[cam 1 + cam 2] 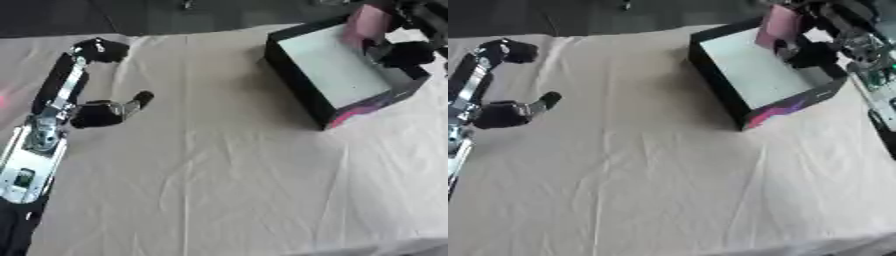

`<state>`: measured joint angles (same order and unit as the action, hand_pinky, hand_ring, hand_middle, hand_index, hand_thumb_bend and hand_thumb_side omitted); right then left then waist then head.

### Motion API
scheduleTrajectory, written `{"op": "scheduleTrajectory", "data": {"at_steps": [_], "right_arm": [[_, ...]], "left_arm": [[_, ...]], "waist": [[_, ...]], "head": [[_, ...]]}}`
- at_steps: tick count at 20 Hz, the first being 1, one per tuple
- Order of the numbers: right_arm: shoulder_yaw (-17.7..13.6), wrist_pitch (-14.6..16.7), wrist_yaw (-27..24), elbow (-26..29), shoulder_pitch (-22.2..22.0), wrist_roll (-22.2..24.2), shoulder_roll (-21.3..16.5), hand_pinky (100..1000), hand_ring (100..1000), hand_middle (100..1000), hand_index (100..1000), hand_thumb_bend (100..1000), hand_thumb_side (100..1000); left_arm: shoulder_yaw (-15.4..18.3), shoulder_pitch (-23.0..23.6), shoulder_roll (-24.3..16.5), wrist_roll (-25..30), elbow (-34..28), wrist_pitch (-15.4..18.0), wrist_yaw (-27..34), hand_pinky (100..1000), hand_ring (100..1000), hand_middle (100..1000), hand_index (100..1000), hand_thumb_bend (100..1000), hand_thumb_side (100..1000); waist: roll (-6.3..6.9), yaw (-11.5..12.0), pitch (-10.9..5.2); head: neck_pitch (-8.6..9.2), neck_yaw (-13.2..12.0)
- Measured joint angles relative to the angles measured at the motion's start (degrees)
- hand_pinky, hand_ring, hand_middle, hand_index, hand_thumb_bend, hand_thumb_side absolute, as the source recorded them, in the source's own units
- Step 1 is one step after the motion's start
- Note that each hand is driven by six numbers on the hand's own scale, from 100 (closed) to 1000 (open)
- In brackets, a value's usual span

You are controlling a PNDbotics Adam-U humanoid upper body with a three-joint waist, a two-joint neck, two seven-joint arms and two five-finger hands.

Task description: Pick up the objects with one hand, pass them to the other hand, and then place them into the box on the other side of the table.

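Right hand (820, 47) over the far right rim of the black box (302, 85), fingers curled on a pink flat object (779, 26) held upright above the box's pale inside. Left hand (79, 95) idle above the beige tablecloth (227, 190) at left, fingers relaxed, holding nothing.

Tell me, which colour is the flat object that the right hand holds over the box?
Pink object, right hand, box; best in right eye view.

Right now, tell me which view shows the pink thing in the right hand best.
The right eye view: the pink thing shows whole above the box, with the right hand beside it. In the left eye view it sits near the top edge, its top in view.
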<state>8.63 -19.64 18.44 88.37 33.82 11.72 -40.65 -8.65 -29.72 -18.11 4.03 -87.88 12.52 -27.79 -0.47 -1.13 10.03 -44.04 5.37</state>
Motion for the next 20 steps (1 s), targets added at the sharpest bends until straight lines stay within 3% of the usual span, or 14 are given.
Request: {"op": "scheduleTrajectory", "data": {"at_steps": [4,11,15,20], "right_arm": [[0.0,0.5,2.0,-1.6,0.0,1.3,0.0,952,874,818,921,100,355],[-0.1,0.7,7.7,-3.3,0.0,2.2,0.0,975,925,900,968,135,471],[-0.4,0.5,9.8,-3.6,0.0,2.0,0.0,976,929,914,981,171,489],[-0.8,0.3,10.5,-3.6,0.0,1.2,0.0,977,928,916,983,163,445]], "left_arm": [[0.0,0.0,0.0,0.0,-0.1,0.0,0.0,760,695,663,791,535,330],[0.0,0.1,0.0,0.0,-0.2,0.0,0.0,760,695,664,792,537,332],[0.0,0.1,0.0,0.0,-0.2,0.0,0.0,760,696,664,792,543,330],[0.0,0.1,0.0,0.0,-0.2,0.0,0.0,760,695,664,792,540,332]], "waist": [[0.0,0.1,0.0],[0.0,0.1,0.0],[0.0,0.2,0.0],[0.0,0.2,0.0]], "head": [[-0.01,1.4],[-0.04,2.5],[-0.14,2.4],[-0.14,2.4]]}}
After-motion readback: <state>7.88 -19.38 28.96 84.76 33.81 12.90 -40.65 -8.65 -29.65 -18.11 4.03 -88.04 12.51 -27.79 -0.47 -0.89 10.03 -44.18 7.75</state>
